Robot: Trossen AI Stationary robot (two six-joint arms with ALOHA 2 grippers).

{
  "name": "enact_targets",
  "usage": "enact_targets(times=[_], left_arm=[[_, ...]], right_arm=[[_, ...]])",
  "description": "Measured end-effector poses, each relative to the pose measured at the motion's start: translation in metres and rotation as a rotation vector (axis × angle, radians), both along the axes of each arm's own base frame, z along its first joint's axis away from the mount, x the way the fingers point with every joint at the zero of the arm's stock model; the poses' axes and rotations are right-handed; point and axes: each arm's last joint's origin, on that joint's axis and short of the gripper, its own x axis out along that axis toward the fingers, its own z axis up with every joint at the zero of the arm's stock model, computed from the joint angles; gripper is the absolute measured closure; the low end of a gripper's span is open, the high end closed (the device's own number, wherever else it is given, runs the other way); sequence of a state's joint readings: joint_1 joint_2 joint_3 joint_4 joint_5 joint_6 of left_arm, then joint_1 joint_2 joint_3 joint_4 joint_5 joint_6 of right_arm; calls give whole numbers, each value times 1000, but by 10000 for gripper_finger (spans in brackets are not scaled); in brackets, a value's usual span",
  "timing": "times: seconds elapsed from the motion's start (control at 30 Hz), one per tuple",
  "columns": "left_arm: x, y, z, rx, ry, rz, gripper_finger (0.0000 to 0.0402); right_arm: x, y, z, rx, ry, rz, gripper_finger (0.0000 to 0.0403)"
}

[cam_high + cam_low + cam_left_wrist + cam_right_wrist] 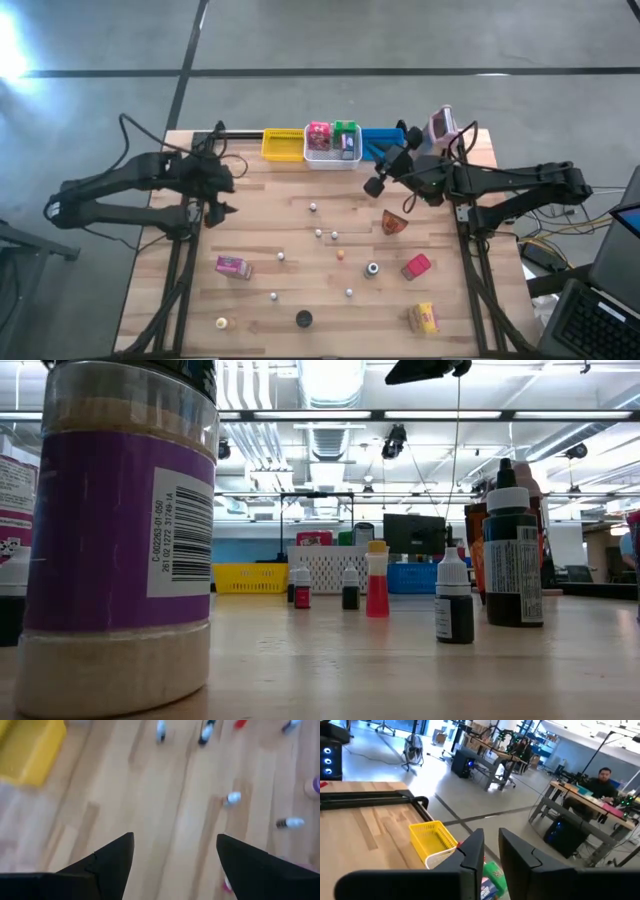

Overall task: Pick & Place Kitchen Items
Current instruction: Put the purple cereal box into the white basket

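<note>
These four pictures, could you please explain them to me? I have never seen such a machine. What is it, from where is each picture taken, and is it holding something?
It is a robot with two dark arms at a wooden table. One picture looks straight down from above, one looks level across the tabletop, and two come from cameras on the wrists.

The left gripper hangs open over bare wood, holding nothing. The right gripper is raised beside the white bin; its fingers stand close together with nothing visible between them.

At the far edge are a yellow bin, the white bin with packets inside, and a blue bin. Small bottles and coloured packets lie scattered.
</note>
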State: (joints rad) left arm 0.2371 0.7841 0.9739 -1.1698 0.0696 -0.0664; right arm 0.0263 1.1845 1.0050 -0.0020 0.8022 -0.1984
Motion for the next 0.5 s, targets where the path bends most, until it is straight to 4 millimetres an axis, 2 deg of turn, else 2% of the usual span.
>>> enact_targets(times=[0.27, 0.5], left_arm=[[-15, -9, -8, -98, 181, 19, 113], [-23, -14, -18, -101, 244, -16, 113]], right_arm=[[1, 0, -2, -2, 11, 0, 369], [1, 0, -2, 25, -18, -6, 365]])
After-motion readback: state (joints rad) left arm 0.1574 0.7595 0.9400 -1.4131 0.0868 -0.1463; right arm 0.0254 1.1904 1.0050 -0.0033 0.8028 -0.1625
